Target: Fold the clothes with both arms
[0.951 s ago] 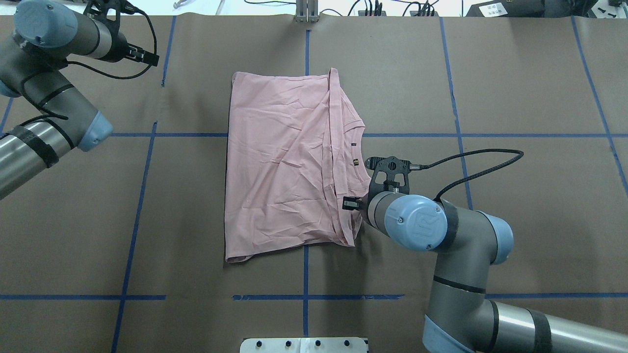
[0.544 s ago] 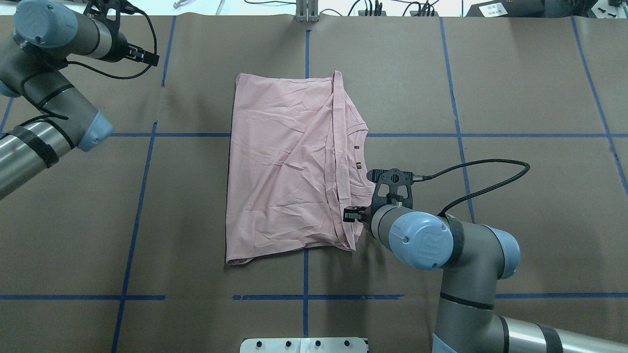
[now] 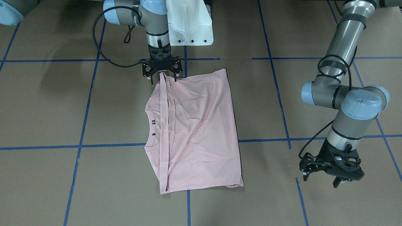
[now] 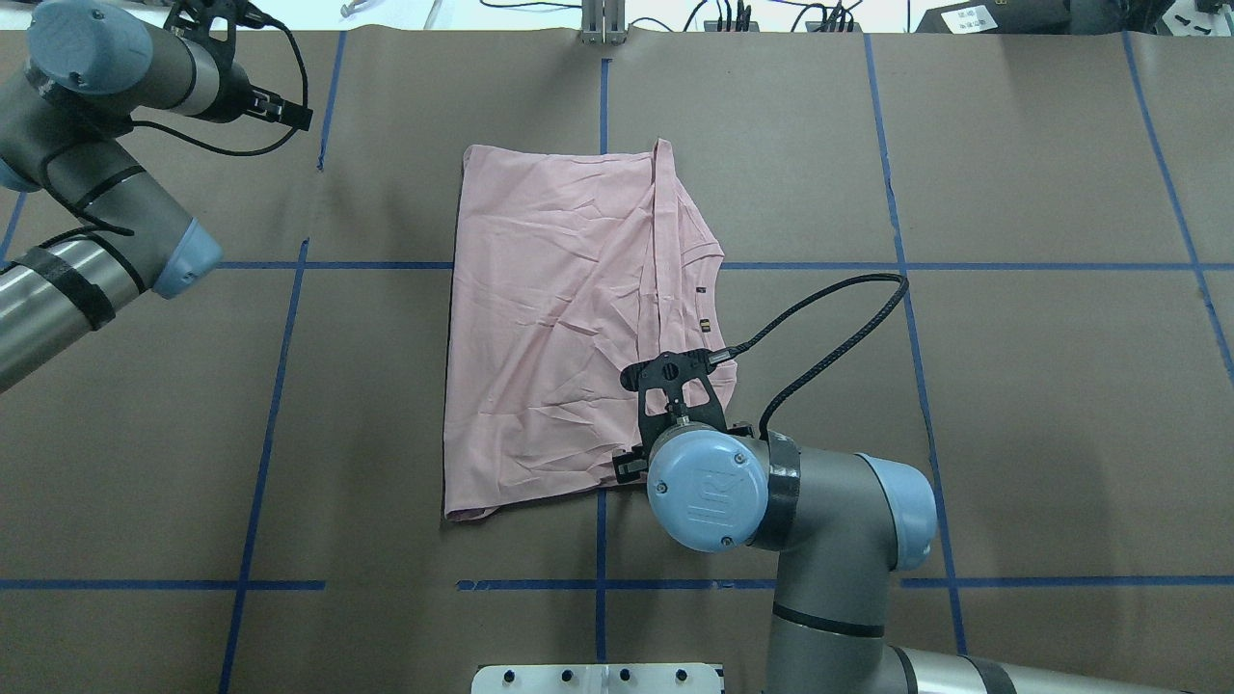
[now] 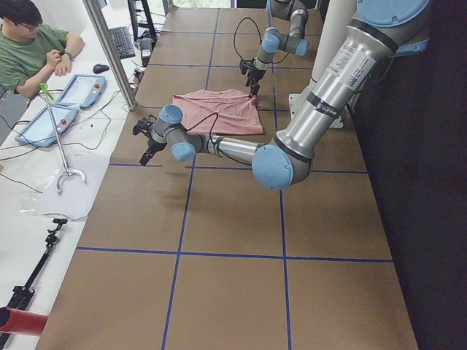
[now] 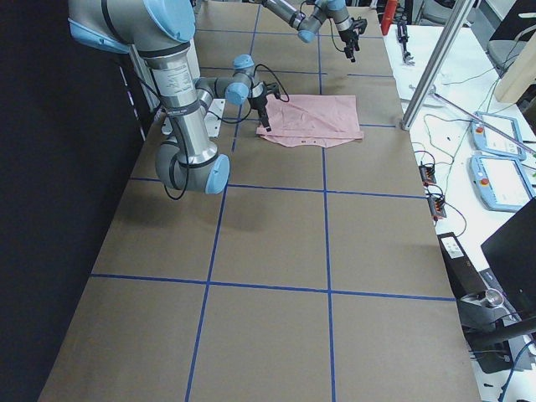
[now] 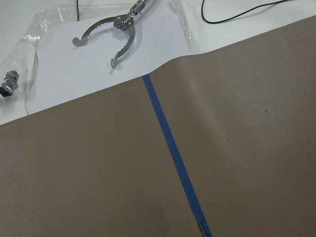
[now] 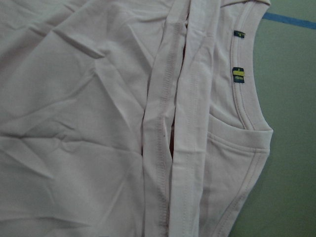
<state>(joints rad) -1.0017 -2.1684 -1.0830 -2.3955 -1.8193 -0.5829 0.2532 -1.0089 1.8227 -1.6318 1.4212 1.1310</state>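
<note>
The pale pink T-shirt [image 3: 198, 125] [image 4: 549, 318] lies folded lengthwise on the brown table, collar and small tags at its open side. My right gripper [image 3: 164, 78] stands open and points down over the shirt's corner nearest my base, a finger on each side of the hem. In the overhead view my right wrist [image 4: 709, 487] hides those fingers. The right wrist view shows shirt hems and collar [image 8: 247, 98]. My left gripper [image 3: 319, 181] hangs open and empty over bare table, far from the shirt.
The white pedestal base [image 3: 188, 25] sits just behind my right gripper. Blue tape lines [image 4: 280, 386] grid the table. Metal tongs [image 7: 118, 29] lie on a white sheet past the table's far edge. A person [image 5: 29, 44] sits at a side desk.
My right arm swung from the shirt's right edge toward the near corner, and its wrist turned over that corner. The shirt shifted slightly early on. The left arm stayed still.
</note>
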